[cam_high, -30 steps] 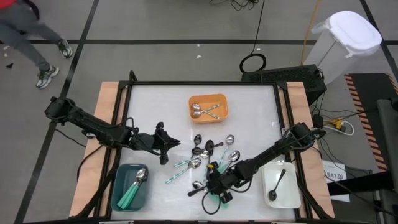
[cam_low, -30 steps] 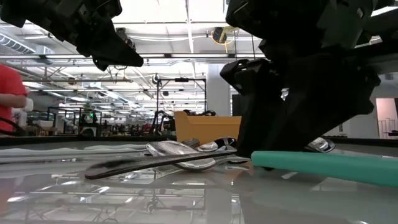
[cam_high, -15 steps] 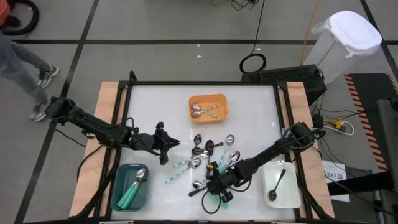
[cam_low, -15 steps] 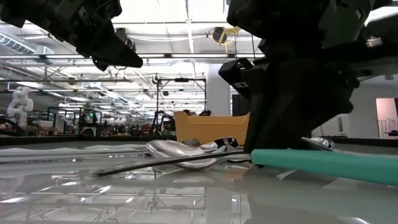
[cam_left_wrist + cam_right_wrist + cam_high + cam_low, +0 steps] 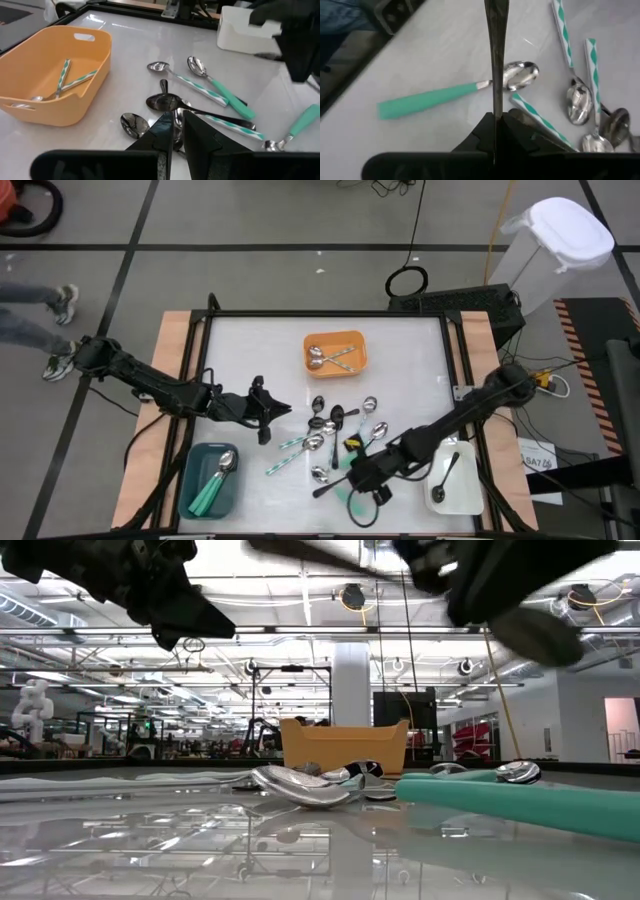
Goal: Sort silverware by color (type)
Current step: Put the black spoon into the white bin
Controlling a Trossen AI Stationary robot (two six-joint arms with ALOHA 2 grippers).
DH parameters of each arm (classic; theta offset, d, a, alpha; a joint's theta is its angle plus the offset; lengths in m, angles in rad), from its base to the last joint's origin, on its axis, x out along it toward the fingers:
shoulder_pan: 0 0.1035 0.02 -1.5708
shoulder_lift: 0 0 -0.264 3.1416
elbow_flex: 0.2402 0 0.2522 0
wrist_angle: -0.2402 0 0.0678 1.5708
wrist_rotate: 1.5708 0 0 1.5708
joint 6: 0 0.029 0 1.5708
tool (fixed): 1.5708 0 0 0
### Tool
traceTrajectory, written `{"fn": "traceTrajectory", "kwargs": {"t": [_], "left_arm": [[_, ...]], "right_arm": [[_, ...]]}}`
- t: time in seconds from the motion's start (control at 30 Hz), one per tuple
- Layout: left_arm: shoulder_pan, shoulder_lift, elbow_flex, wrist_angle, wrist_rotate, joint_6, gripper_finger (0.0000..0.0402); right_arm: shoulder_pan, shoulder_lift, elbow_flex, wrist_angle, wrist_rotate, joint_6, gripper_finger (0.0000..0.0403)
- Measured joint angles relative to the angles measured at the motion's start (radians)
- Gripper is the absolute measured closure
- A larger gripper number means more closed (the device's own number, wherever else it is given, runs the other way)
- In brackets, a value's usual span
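orange tray (image 5: 360, 365) two spoons (image 5: 328, 357), white tray (image 5: 470, 490) black spoon (image 5: 444, 477)

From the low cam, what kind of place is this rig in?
Probably an open robotics lab or industrial workshop. Beyond the table the low view shows a long hall with exposed ceiling trusses and strip lights, rows of equipment racks, and a white humanoid-looking robot at the far left.

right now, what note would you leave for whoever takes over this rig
Right gripper: shut on a black spoon, lifted off the table beside the pile.
Left gripper: shut, empty, waiting left of the pile.
Done: two spoons in the orange tray, teal-handled ones in the teal tray, one black spoon in the white tray.
Left: drop the held spoon in the white tray, then sort the loose pile mid-table.
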Motion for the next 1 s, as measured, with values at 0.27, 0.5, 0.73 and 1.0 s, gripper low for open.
{"fn": "traceTrajectory", "kwargs": {"t": [0.27,0.5,0.73,1.0], "left_arm": [[-0.021,0.040,0.000,0.071,0.000,-0.021,0.0362],[-0.039,0.153,0.078,0.134,0.000,0.050,0.0362],[-0.043,0.338,0.278,0.116,0.010,0.167,0.0362],[-0.047,0.594,0.644,-0.138,0.100,0.259,0.0353]], "right_arm": [[0.044,-0.240,-0.099,0.010,-0.002,-0.020,0.0393],[0.054,-0.444,-0.338,0.253,-0.002,-0.026,0.0393],[0.052,-0.533,-0.438,0.301,0.009,0.000,0.0393],[0.055,-0.542,-0.438,0.385,0.015,-0.053,0.0390]]}}
